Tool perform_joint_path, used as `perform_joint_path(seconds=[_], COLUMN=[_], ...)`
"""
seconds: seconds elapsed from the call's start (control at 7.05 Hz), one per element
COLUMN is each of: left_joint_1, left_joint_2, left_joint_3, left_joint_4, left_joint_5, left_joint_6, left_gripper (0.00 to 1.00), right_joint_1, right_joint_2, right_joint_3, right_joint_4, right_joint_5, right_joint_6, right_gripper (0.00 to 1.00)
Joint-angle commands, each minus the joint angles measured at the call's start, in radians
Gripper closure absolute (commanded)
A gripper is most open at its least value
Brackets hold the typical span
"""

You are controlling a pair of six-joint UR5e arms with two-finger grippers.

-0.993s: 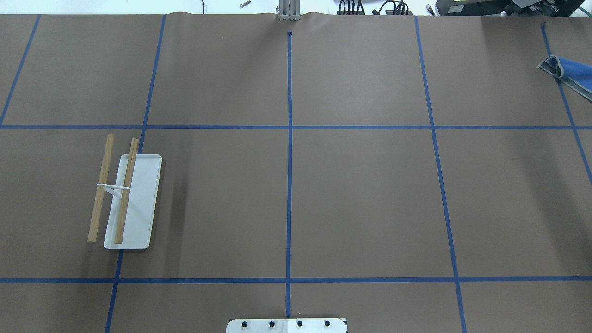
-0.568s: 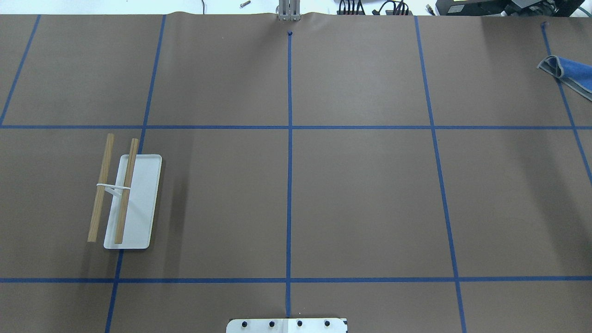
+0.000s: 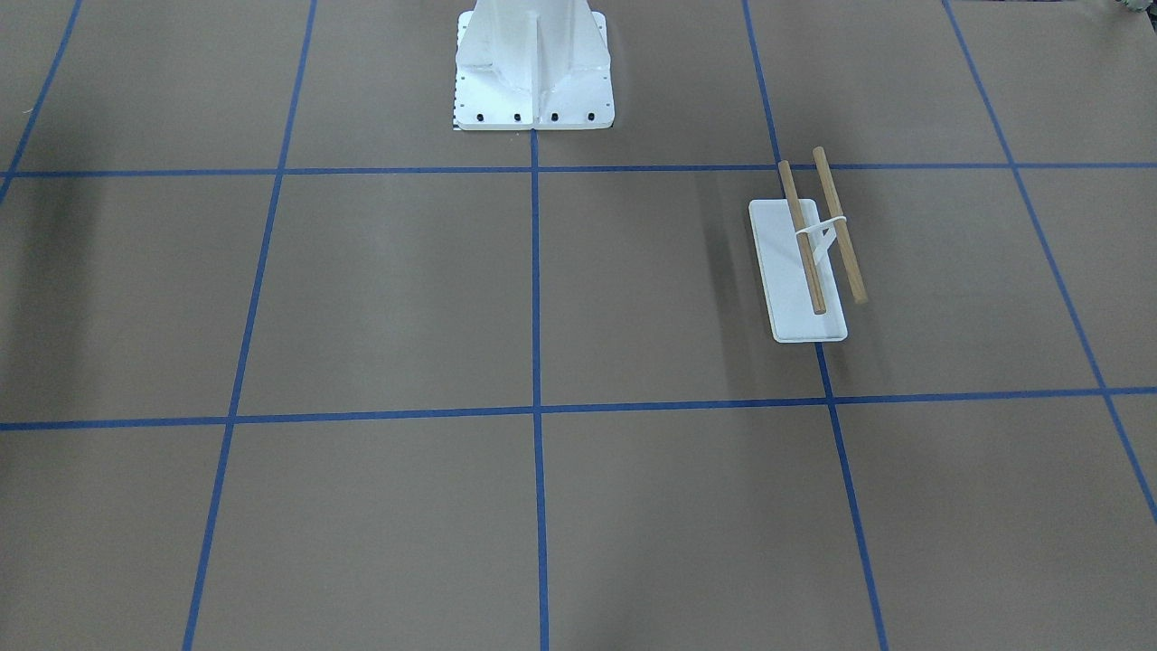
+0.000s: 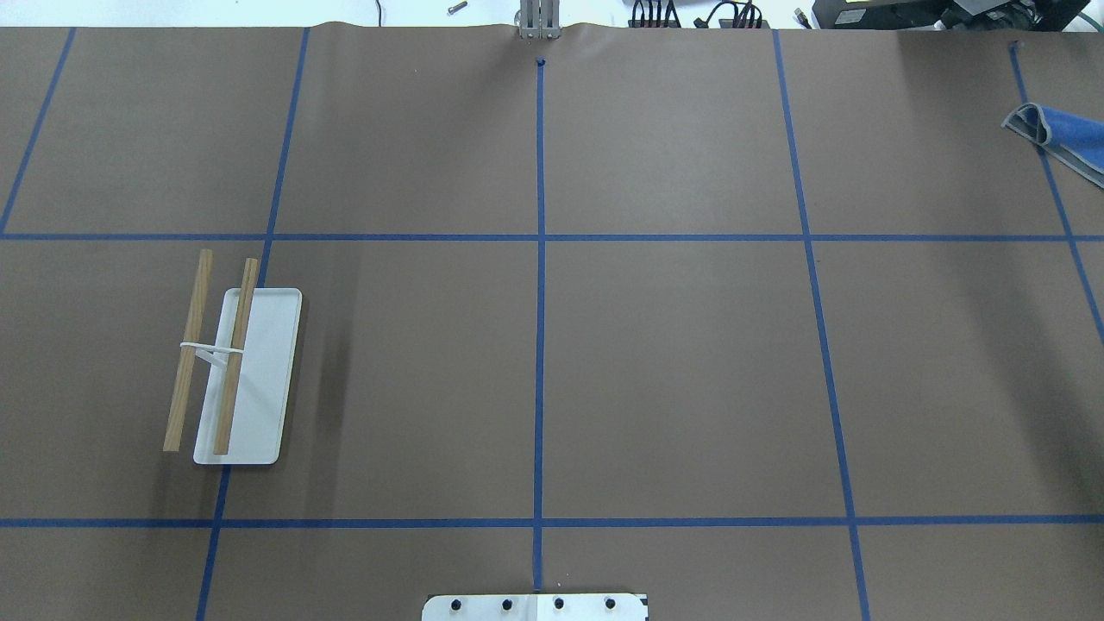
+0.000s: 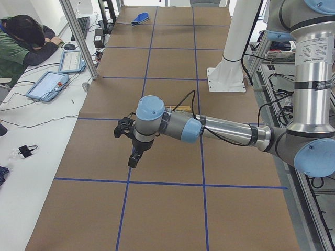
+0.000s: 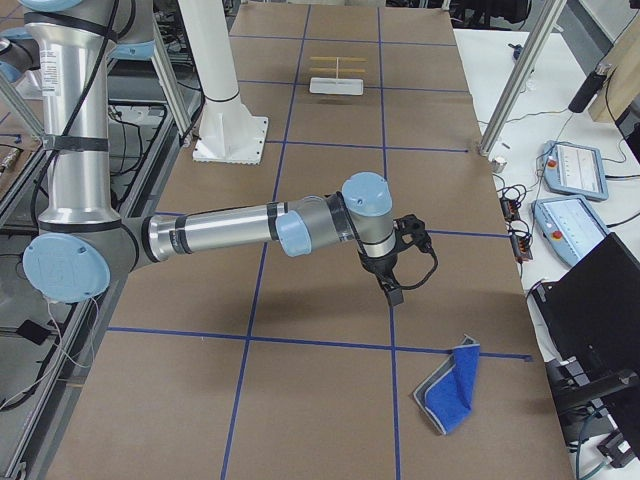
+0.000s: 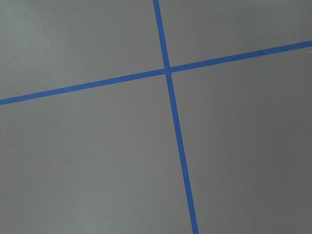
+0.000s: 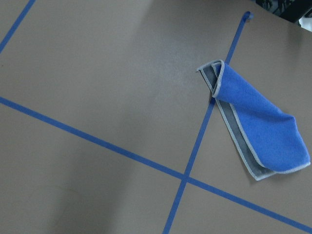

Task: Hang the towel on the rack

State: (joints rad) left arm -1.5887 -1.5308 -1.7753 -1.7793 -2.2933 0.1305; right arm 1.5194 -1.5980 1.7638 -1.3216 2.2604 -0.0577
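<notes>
overhead and front views face each other, both showing the rack (image 4: 235, 371).

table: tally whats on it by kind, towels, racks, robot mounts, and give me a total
towel: 1
rack: 1
robot mount: 1
total: 3
</notes>
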Motion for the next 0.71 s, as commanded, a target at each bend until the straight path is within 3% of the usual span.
perform_joint_path(seconds=[0.0,0.28,0.57], left_joint_1=[-0.001,0.001,0.001], left_joint_2=[-0.031,-0.031,-0.019], left_joint_3=[0.089,0.096,0.097], left_joint_4=[-0.179,-0.193,-0.213], left_joint_5=[-0.002,-0.002,-0.002], left_joint_6=[-0.028,-0.026,-0.031], left_gripper=[0.01,0.01,0.01], right_joint_1=[-0.001,-0.02,-0.08], right_joint_2=[-0.006,0.038,0.268], right_joint_3=[-0.046,-0.203,-0.486], right_joint_4=[0.117,0.255,0.265], right_joint_5=[0.013,-0.001,-0.08], right_joint_6=[0.078,-0.007,0.035], right_gripper=[0.0,0.0,0.0])
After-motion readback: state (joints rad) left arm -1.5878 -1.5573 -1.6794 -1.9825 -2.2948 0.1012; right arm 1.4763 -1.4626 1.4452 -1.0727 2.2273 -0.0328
